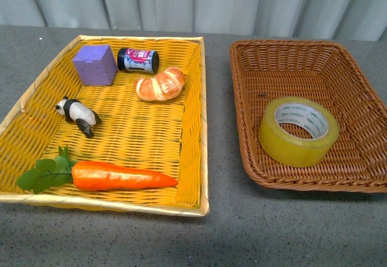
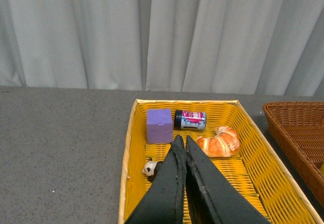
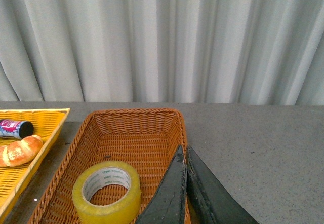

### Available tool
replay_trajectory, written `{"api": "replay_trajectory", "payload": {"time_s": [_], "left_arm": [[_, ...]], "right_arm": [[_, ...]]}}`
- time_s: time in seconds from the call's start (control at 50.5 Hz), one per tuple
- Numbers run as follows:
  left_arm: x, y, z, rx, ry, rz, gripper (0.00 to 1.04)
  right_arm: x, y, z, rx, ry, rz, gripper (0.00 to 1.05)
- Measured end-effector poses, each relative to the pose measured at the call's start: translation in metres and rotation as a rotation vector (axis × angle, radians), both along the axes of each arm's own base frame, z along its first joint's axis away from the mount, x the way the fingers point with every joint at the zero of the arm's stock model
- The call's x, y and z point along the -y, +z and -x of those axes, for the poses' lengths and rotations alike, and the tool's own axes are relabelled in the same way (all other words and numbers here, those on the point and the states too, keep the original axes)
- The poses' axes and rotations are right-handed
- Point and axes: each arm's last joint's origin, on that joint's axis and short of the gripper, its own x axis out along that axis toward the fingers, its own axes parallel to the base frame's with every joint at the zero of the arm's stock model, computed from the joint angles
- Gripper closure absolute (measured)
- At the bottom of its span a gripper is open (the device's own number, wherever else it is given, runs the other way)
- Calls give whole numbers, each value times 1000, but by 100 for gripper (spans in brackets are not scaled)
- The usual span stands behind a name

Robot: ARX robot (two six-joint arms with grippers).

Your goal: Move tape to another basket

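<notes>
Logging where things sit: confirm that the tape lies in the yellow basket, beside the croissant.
Not right. The tape lies alone in the brown wicker basket, as the front view shows. The croissant is in the yellow basket.

lab setup, grey curtain [image 1: 181,1], grey tabletop [image 1: 242,231]

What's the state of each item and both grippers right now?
tape: lying flat, core hole up, inside the brown basket
yellow basket: holding five items
carrot: on its side
panda: on its side
purple block: resting flat
jar: on its side
croissant: lying flat
left gripper: shut, empty
right gripper: shut, empty
</notes>
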Motion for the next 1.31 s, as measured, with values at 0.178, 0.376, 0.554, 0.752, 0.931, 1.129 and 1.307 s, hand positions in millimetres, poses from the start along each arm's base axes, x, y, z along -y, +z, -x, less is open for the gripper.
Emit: {"api": "replay_trajectory", "payload": {"time_s": [0.178,0.376,0.554,0.752,0.931,1.129,1.307], "left_arm": [[0,1,5,3,0,0,101],[0,1,11,5,0,0,101],[0,1,15,6,0,0,101],[0,1,19,3,0,0,101],[0,-2,30,-3,0,0,101],[0,-2,30,-3,0,0,77],[0,-2,30,-3,0,0,48]], "right_arm": [[0,0,4,1,0,0,104],[0,0,8,2,0,0,104],[0,0,11,3,1,0,104],[0,-3,23,-6,3,1,104],[0,-3,23,-5,3,1,104],[0,-3,23,-3,3,2,70],[0,-3,23,-3,3,2,42]]}}
